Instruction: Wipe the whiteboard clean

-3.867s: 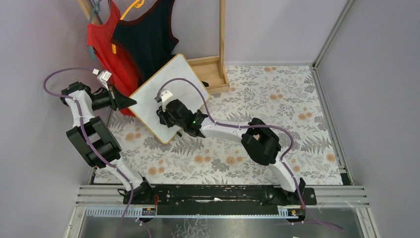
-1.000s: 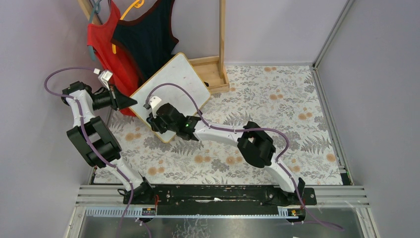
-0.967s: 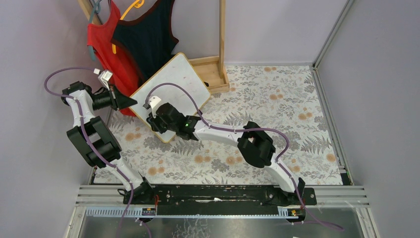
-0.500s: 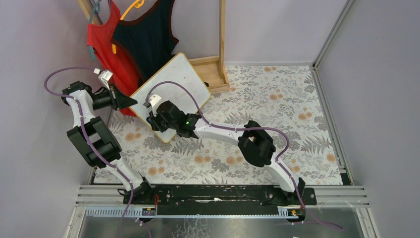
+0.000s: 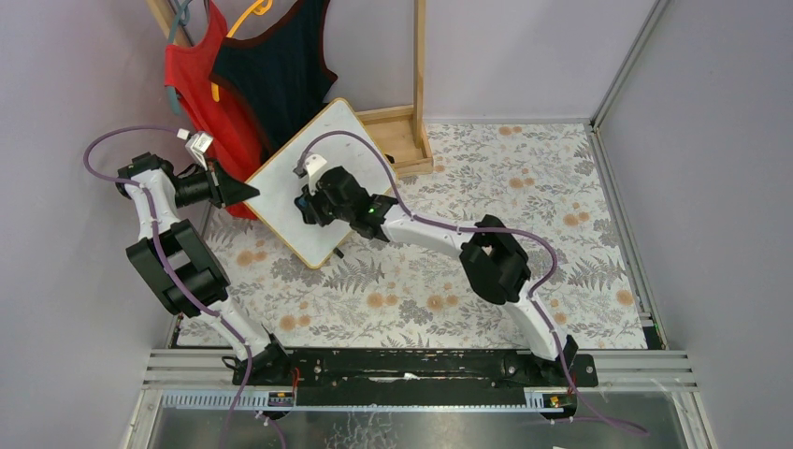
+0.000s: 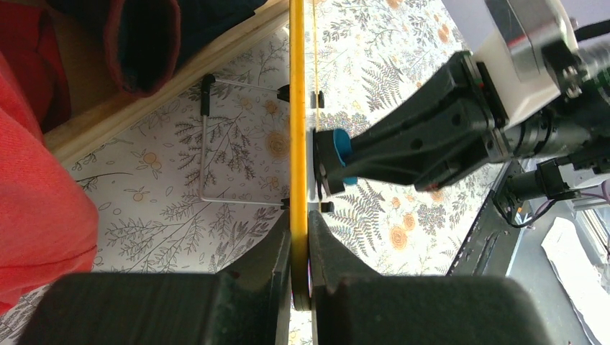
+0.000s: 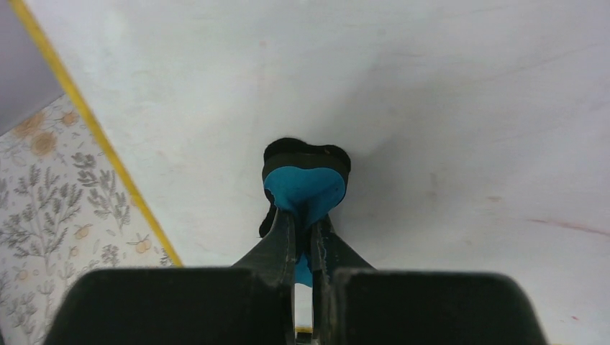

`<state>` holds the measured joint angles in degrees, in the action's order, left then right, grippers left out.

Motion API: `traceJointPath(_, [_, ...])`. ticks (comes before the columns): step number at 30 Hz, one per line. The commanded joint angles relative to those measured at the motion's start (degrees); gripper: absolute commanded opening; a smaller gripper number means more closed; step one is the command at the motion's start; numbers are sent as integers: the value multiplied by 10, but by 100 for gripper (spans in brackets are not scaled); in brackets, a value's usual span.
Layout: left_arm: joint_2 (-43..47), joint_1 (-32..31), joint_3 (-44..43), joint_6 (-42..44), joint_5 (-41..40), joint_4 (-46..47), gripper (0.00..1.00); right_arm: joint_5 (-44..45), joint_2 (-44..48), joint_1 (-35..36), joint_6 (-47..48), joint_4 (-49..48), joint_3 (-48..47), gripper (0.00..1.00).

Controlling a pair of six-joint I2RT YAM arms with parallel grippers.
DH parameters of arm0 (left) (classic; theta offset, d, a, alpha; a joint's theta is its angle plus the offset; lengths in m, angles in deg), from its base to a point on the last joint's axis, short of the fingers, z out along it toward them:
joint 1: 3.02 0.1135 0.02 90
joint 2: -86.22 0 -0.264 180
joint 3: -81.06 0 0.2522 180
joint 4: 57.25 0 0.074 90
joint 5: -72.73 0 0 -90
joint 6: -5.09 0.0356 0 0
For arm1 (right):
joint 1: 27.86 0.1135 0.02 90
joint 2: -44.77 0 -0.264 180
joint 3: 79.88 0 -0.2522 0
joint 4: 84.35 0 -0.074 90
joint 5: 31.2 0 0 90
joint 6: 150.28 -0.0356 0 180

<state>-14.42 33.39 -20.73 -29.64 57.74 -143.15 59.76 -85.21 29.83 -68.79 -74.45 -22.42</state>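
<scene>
Lilac walls [image 5: 524, 47], floral table cover [image 5: 486, 178]. Whiteboard [image 5: 281, 210] stands tilted at far left, just beside red top [image 5: 192, 84] and dark top [image 5: 276, 75] hung on wooden rack [image 5: 418, 84]. Wire stand [image 6: 205, 144] behind it. Left gripper [image 6: 298, 241] clenched on board's wooden edge. Right gripper [image 7: 303, 241] grasps blue eraser [image 7: 303, 188], its dark pad against the white face. Faint red streaks [image 7: 568, 226] on the board, too smeared to read.

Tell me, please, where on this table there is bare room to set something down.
The widest bare patch of floral cloth lies between the right arm and the right rail. A smaller one lies near, between that arm and the left arm. The back left is crowded: the whiteboard, left gripper clamping its edge, right gripper pressing the eraser to it, wooden stand, hanging tops.
</scene>
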Motion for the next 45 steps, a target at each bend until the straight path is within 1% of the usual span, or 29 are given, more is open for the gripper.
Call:
traceJointPath(1, [12, -5, 8, 26, -29, -15, 0, 85, 26, -59, 22, -29, 32, 0])
traceJointPath(7, [12, -5, 6, 25, -29, -14, 0, 92, 62, -77, 19, -41, 77, 0])
traceJointPath(12, [9, -5, 6, 25, -32, -14, 0, 82, 115, -109, 6, -40, 127, 0])
traceJointPath(17, [8, -5, 5, 25, -34, -14, 0, 72, 188, -146, -3, -8, 184, 0])
traceJointPath(23, [6, -5, 4, 24, -35, -13, 0, 74, 276, -200, -5, 85, 227, 0])
traceJointPath(31, [9, -5, 3, 13, -40, -7, 0, 74, 390, -309, -14, 167, 325, 0])
traceJointPath(35, [8, -6, 6, -5, -40, 11, 0, 60, 438, -356, -22, 171, 401, 0])
traceJointPath(37, [9, -8, 4, -6, -44, 13, 0, 68, 456, -375, -22, 179, 435, 0])
traceJointPath(42, [15, -9, 14, -34, -57, 48, 0, 79, 488, -401, -44, 183, 486, 0])
traceJointPath(45, [19, -10, 27, -42, -60, 63, 0, 80, 480, -403, -48, 191, 498, 0])
